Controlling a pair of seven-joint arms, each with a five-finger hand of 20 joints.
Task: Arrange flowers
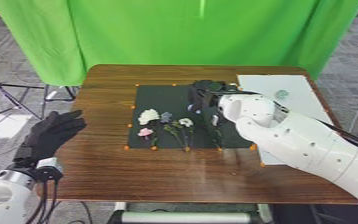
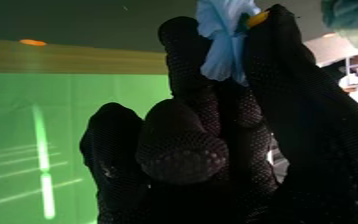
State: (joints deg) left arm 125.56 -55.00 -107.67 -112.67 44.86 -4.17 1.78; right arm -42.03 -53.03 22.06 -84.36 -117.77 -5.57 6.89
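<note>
Pinching a pale blue, thin-petalled flower [image 2: 220,45] between thumb and nearly closed fingers, the black-gloved right hand [image 2: 291,105] probably grips lightly to spare its petals.

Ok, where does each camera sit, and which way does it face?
Head view: on the robot's head, facing forward and down at the table, dark mat and flowers; left hand and right hand show.
Right wrist view: on the right wrist, looking along the right hand at the blue flower it pinches.
Shared: right hand, green curtain.
</note>
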